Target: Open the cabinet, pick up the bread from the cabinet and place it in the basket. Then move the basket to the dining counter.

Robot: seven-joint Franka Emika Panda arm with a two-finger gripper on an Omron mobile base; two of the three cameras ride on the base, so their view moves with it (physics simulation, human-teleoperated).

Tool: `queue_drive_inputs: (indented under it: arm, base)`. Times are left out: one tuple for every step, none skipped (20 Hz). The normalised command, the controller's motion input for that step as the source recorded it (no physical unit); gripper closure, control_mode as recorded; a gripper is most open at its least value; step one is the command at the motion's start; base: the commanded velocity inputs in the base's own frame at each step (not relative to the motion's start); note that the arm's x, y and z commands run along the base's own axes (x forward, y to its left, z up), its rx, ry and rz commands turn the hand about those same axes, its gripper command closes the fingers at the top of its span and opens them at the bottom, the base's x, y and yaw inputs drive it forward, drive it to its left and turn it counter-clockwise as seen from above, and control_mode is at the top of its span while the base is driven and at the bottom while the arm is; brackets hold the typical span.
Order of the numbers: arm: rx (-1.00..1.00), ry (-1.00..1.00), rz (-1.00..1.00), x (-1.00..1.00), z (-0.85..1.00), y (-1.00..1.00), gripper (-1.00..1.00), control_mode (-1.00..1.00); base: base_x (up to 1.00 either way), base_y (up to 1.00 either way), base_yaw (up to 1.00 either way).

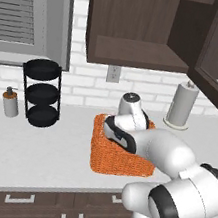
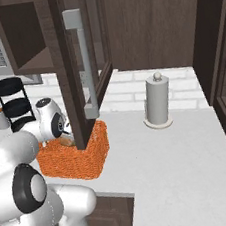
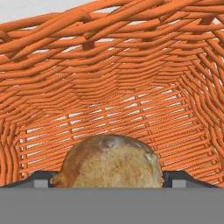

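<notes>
A pale grey-white worktop [image 1: 32, 153] runs beneath a white brick wall, with dark drawer fronts below its edge. From the left, in the left base view, a small soap dispenser [image 1: 10, 102] stands by a black three-tier rack [image 1: 42, 92]. Further along sits the basket [image 1: 117, 160], an orange weave of thick strands, rectangular, resting flat on the worktop. Above it hangs the cabinet [image 1: 141, 25], dark brown wood, its shelf bare and its glass-paned door [image 2: 76, 69] swung out with a long silver handle. To the right a paper towel roll [image 1: 182, 104] stands upright on its holder, well apart from the basket. In the hand view the bread [image 3: 109, 162] is held above the basket's floor, a rounded golden-tan loaf with a paler patch on its crown, woven walls showing around it. The gripper [image 3: 109, 179] is at the basket's opening with its fingertips [image 3: 41, 179] spread wide, one on each side of the loaf; they clamp it from both sides.
</notes>
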Motion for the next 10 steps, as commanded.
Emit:
queue_drive_inputs:
  arm:
    - [0.00, 0.00, 0.00, 0.00, -0.16, 0.00, 1.00, -1.00]
    - [-0.01, 0.00, 0.00, 0.06, -0.14, 0.00, 1.00, -1.00]
    - [-0.01, 0.00, 0.00, 0.12, -0.09, 0.00, 1.00, -1.00]
    - [0.00, 0.00, 0.00, 0.11, -0.08, -0.09, 1.00, -1.00]
    - [0.00, 0.00, 0.00, 0.12, -0.09, -0.09, 1.00, -1.00]
    - [0.00, 0.00, 0.00, 0.14, -0.10, -0.07, 1.00, -1.00]
    - [0.00, 0.00, 0.00, 0.19, -0.09, -0.04, -1.00, -1.00]
    - [-0.01, 0.00, 0.00, 0.14, -0.04, -0.04, -1.00, -1.00]
    - [0.00, 0.00, 0.00, 0.19, -0.07, -0.08, -1.00, -1.00]
    - [0.00, 0.03, 0.00, 0.20, -0.10, -0.24, -1.00, -1.00]
  base:
    - [0.00, 0.00, 0.00]
    - [0.00, 0.00, 0.00]
    - [0.00, 0.00, 0.00]
    - [0.00, 0.00, 0.00]
    - [0.00, 0.00, 0.00]
    - [0.00, 0.00, 0.00]
    - [0.00, 0.00, 0.00]
    - [0.00, 0.00, 0.00]
    - [0.00, 0.00, 0.00]
    - [0.00, 0.00, 0.00]
